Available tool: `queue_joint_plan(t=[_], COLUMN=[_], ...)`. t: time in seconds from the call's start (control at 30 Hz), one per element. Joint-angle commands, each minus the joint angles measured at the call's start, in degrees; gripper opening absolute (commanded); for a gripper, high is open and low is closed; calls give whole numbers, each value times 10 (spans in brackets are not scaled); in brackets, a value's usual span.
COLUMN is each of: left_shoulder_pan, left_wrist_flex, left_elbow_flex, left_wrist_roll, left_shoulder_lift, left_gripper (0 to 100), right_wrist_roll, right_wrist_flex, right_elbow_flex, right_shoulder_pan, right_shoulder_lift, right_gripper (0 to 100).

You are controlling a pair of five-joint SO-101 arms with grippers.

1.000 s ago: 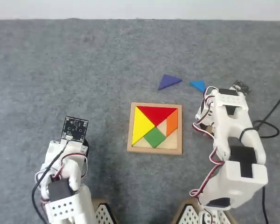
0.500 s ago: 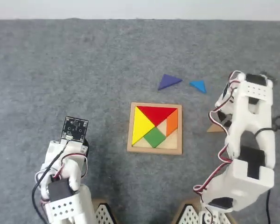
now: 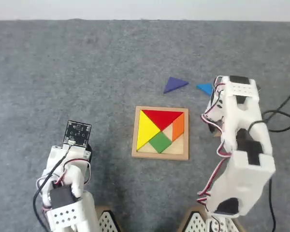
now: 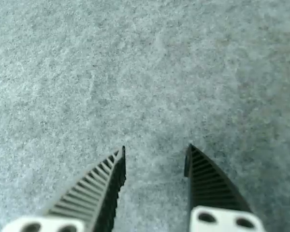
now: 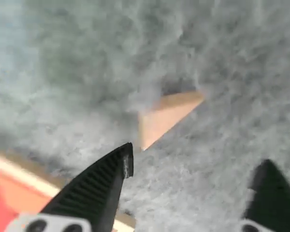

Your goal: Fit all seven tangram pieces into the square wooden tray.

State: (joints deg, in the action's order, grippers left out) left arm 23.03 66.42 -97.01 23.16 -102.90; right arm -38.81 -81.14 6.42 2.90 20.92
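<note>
At the middle of the grey felt worktop [image 3: 87, 72] lay the square wooden tray [image 3: 159, 157], and four pieces sat inside it. A red triangle [image 3: 162, 117] filled the 12 o'clock side and a yellow triangle [image 3: 146, 131] the 9 o'clock side. A green square [image 3: 160, 141] sat toward 6 o'clock, and an orange piece [image 3: 178, 126] stood along the 3 o'clock wall. Bare wood showed between the green and orange pieces and in the corner at about 5 o'clock.

Three pieces lay loose on the felt, apart from the tray. A purple triangle [image 3: 175, 84] rested at roughly 12 to 1 o'clock from it. A smaller blue triangle [image 3: 205, 88] lay at about 1 o'clock, just beside the far end of the right arm [image 3: 239, 125].

That arm stretched over the felt at the tray's 3 o'clock side. In its wrist view the right tool [image 5: 197, 155] was spread wide with nothing between its fingers. A tan wooden triangle [image 5: 166, 116] lay flat on the felt just beyond the fingertips. One corner came close to the ribbed finger [image 5: 101, 181]; whether they touched could not be told. A corner of the tray with the red piece showed near that same finger.

The left arm [image 3: 67, 188] sat folded at about 8 o'clock from the tray, well apart from it. The left tool [image 4: 156, 149] was open and held nothing, its two ribbed fingers over plain felt.
</note>
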Motion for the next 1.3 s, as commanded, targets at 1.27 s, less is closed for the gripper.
queue_joint_plan(t=[1.27], left_shoulder_pan=[4], left_wrist_flex=[4], left_elbow_flex=[6], left_wrist_roll=[3], left_shoulder_lift=[-4], left_gripper=[193], right_wrist_roll=[237], right_wrist_flex=[-128], right_elbow_flex=[-208], right_shoulder_pan=[25], right_shoulder_lift=[62], right_gripper=[26])
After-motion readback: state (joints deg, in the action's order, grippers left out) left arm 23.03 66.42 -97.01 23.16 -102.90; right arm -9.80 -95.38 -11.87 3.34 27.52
